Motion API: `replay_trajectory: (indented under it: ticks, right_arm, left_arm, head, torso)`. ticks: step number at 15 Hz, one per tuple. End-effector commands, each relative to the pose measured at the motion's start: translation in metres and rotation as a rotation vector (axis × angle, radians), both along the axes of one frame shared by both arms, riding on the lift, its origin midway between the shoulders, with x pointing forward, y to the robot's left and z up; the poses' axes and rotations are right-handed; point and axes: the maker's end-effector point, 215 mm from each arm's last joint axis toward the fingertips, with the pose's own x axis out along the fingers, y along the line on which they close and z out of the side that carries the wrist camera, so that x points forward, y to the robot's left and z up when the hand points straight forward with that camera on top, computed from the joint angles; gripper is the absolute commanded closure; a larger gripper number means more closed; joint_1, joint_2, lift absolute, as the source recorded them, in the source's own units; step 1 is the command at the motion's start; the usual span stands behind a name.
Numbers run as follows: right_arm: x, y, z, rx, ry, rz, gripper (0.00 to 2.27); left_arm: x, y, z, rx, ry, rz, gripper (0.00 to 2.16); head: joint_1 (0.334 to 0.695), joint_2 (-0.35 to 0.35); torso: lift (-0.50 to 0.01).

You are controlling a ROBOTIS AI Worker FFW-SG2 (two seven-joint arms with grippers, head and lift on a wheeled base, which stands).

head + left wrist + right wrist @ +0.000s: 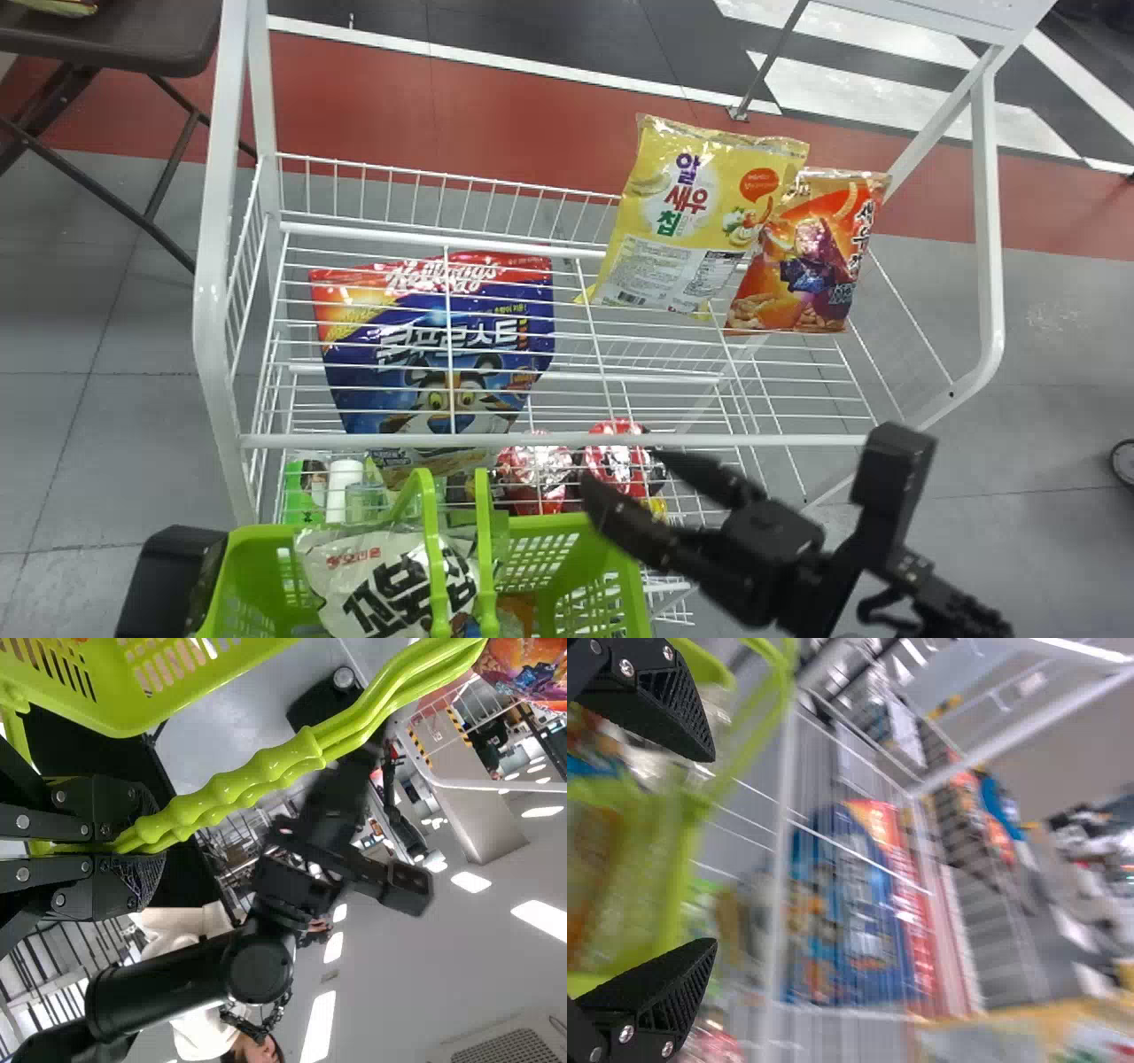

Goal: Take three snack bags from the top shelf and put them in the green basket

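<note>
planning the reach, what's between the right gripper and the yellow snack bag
The wire shelf and its white front rail, in the head view.

- Two snack bags (691, 221) are seen at upper right.
- One white snack bag (381, 576) is contained in one green basket (549, 525), lower left.
- One blue bag (478, 337) is displayed centre-left.

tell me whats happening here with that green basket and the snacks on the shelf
A robot is packing snack bags. Its left gripper grips the handles of the green basket, where a white bag already lies. The right gripper, open and empty, is beside the basket, in front of the shelf. A yellow bag and an orange one are up on the shelf, at its far side.
</note>
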Motion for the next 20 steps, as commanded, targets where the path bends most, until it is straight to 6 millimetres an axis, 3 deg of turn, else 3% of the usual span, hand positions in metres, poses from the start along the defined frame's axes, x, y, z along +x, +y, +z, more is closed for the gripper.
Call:
replay_trajectory:
  ticks: [1,5,9,10,14,16,20]
  right_arm:
    - [0.041,-0.042,0.036,-0.059,-0.155,-0.087,0.09]
    - [0.103,-0.131,0.069,-0.214,-0.334,-0.335,0.09]
    - [0.139,-0.205,0.052,-0.288,-0.319,-0.492,0.09]
    - [0.146,-0.215,0.054,-0.312,-0.354,-0.522,0.09]
    - [0.174,-0.246,0.022,-0.353,-0.318,-0.586,0.09]
    - [0.182,-0.255,0.027,-0.418,-0.349,-0.597,0.09]
    - [0.202,-0.278,0.018,-0.420,-0.322,-0.618,0.09]
  left_arm:
    - [-0.002,-0.001,-0.001,0.002,0.002,-0.001,1.16]
    - [-0.006,0.000,-0.002,0.001,0.011,-0.002,1.16]
    - [-0.005,0.000,-0.004,0.005,0.009,0.000,1.16]
    - [-0.005,0.000,-0.003,0.002,0.011,0.000,1.16]
    - [-0.003,0.000,-0.005,0.003,0.007,0.003,1.16]
    - [-0.001,0.002,-0.006,0.007,0.007,0.004,1.16]
    - [-0.001,0.002,-0.004,0.005,0.002,0.003,1.16]
  head:
    - [0.695,-0.350]
    - [0.695,-0.350]
    - [0.695,-0.350]
    - [0.695,-0.350]
    - [0.695,-0.350]
    - [0.695,-0.350]
    - [0.695,-0.350]
  torso:
    - [-0.040]
    - [-0.040]
    - [-0.040]
    - [-0.040]
    - [-0.040]
    - [-0.040]
    - [-0.040]
